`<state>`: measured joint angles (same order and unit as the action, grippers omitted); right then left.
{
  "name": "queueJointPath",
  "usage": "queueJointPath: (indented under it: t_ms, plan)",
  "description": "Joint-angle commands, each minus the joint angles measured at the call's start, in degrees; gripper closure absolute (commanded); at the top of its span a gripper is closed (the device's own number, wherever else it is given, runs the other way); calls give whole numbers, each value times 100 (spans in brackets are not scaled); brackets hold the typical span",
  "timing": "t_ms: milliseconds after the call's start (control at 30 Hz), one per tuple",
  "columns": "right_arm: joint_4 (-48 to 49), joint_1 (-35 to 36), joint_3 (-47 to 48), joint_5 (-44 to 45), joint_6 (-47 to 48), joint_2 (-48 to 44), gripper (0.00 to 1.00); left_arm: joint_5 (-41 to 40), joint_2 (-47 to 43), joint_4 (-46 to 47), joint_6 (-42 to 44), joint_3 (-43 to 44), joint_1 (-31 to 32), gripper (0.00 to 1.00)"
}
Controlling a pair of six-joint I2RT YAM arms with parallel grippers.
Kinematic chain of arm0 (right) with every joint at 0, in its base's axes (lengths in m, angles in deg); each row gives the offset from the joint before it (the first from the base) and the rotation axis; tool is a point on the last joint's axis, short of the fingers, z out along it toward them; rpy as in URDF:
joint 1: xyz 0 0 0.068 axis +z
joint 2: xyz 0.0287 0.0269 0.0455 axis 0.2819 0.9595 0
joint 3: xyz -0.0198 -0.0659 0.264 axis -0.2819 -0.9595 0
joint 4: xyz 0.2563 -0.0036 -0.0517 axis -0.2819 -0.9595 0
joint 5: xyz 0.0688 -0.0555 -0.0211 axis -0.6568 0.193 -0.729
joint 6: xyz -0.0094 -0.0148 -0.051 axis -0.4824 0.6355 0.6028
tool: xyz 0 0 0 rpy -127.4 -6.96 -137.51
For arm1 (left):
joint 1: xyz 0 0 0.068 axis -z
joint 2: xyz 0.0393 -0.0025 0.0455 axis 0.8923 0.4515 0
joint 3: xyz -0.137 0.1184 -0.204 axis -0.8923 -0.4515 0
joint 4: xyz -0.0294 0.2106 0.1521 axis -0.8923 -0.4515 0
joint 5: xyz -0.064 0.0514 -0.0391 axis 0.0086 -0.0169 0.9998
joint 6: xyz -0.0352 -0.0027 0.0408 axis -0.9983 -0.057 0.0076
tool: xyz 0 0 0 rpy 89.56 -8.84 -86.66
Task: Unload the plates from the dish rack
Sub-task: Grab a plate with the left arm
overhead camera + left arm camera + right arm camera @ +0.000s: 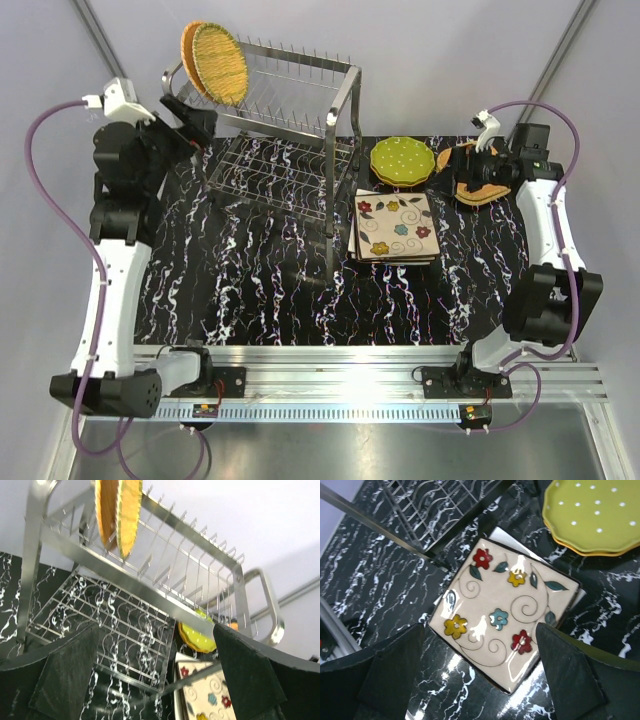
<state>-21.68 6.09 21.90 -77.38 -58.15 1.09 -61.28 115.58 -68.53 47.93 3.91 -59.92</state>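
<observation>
Left gripper (155, 645): fingers spread wide, empty. Dish rack (150, 580) stands just beyond the fingertips. Two wicker plates (119, 510) sit upright in its top prongs, above the left finger.
Right gripper (480, 645): fingers released, holding nothing. Stacked square flowered plates (495, 605) lie between and beyond the fingertips. Green dotted plates (595, 515) lie past the right finger.
</observation>
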Motion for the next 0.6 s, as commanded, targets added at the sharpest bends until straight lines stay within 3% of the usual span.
queueJointPath:
  t_ms: [0, 133, 367, 567]
  plan:
    - [475, -9, -105, -574, -262, -276, 0, 320, 375, 136, -336, 639, -175, 1]
    - [659, -9, -298, -750, -447, -425, 0, 294, 894, 101, -468, 1210, -316, 4]
    - [738, -9, -465, -838, -535, -566, 0, 662, 1931, 198, -1083, 2370, -711, 22]
    - [940, -9, -641, -891, -746, -654, 0, 830, 2766, 84, -1426, 3285, -808, 31]
